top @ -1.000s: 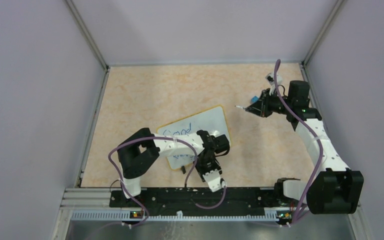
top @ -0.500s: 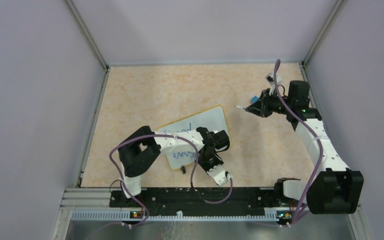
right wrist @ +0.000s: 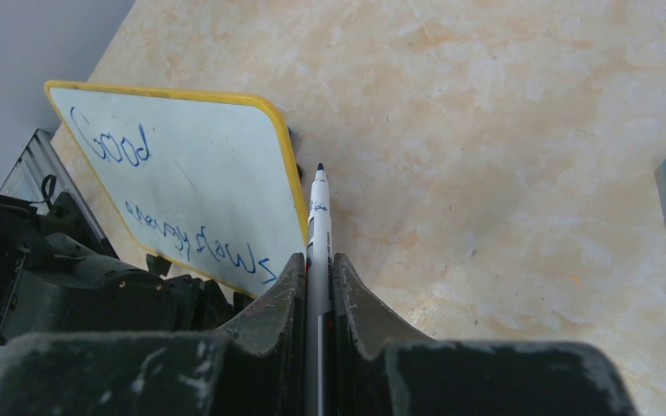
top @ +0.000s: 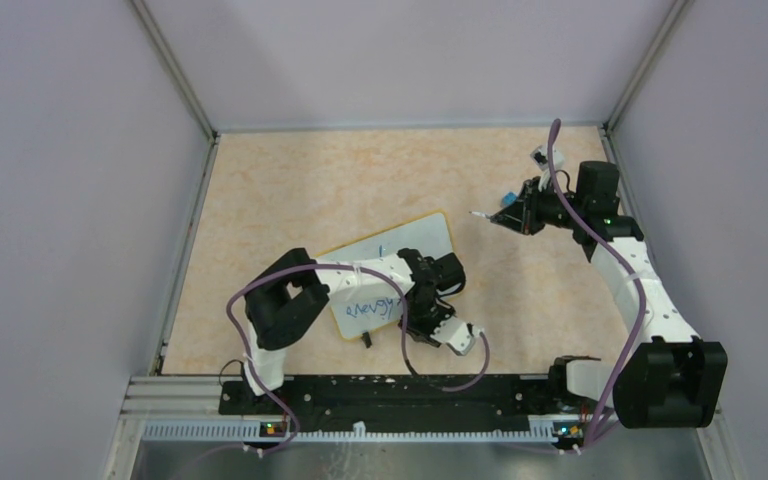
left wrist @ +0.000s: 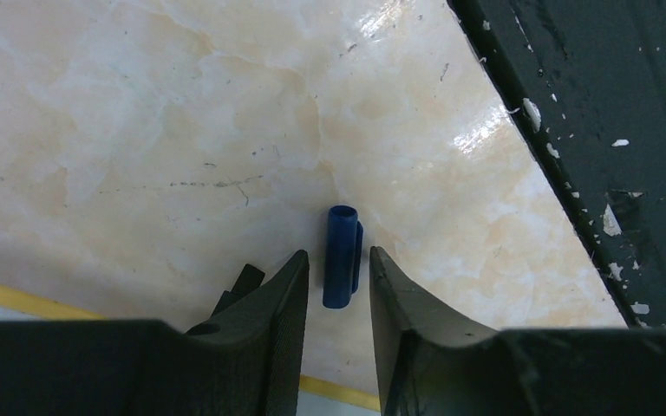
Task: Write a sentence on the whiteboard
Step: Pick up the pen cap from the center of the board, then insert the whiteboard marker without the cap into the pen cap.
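Close to the table's point(top: 290, 180) near edge, just off the whiteboard's point(top: 418, 238) near right corner, the left gripper point(left wrist: 337, 260) points down over a blue marker cap point(left wrist: 342, 230). The cap lies flat between its fingers, its long axis along the gap, with a sliver of space on each side. The jaws are part open and hold nothing. The board carries the sentence point(right wrist: 192, 236) in two lines. Well apart, toward the far right edge, the right gripper point(right wrist: 316, 260) is clamped on the marker point(right wrist: 319, 204), bare tip toward the board.
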